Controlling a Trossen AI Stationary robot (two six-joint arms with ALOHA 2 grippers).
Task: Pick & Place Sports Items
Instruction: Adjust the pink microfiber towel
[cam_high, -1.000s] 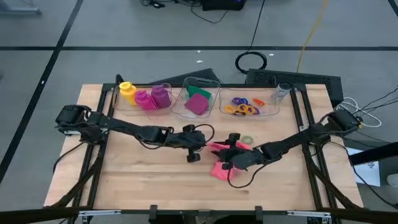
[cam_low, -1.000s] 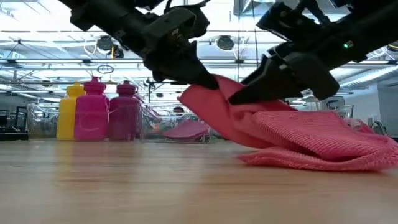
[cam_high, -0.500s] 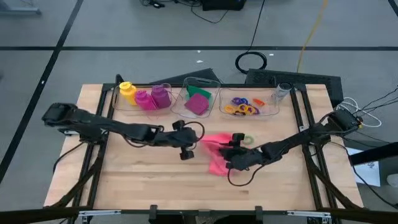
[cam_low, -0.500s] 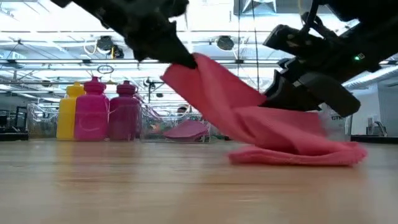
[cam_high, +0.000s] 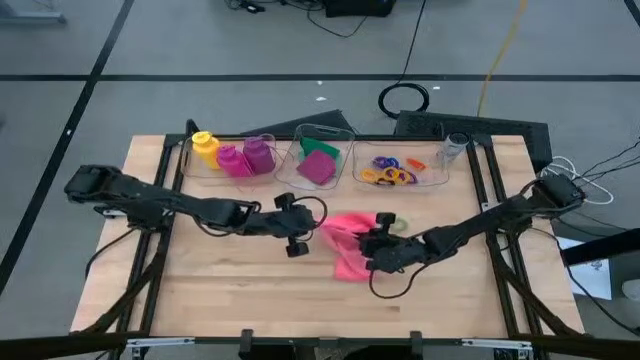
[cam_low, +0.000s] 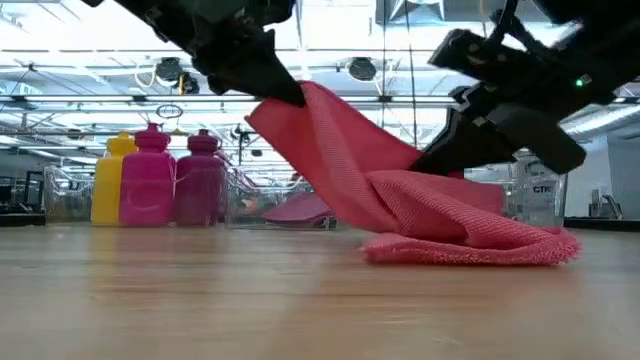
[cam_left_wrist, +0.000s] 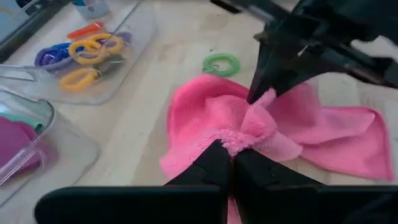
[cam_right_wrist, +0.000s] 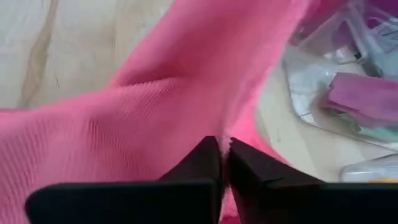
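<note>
A pink cloth (cam_high: 345, 247) lies bunched at the table's middle, with its left end raised. My left gripper (cam_low: 290, 92) comes from the table's left and is shut on that raised end. My right gripper (cam_low: 430, 160) comes from the right and is shut on the cloth's middle. A green ring (cam_left_wrist: 221, 63) lies flat on the wood just beyond the cloth. Yellow, magenta and purple bottles (cam_high: 232, 155) stand upright in the far-left bin. My left gripper pinches a bunched edge of the pink cloth (cam_left_wrist: 240, 143) between its two fingers, slanting down from the table's left. That end is lifted clear, and the cloth slopes down from it toward the right gripper. My right gripper pinches a raised fold at the cloth's middle (cam_left_wrist: 267, 99) between its fingertips, slanting down from the table's right. The cloth's lower part (cam_low: 470, 248) lies heaped on the table under it.
Three clear bins line the far edge: the bottle bin (cam_high: 190, 165), one with green and magenta cloths (cam_high: 318, 160), one with coloured rings (cam_high: 395, 170). A small clear cup (cam_high: 455, 148) stands at the far right. Bare wood spreads toward the near edge.
My left gripper has risen and drawn back toward the table's left with the cloth's end, which pulls the cloth into a slope. My right gripper has shut on the cloth's middle. The heap on the table has gathered in toward the left.
</note>
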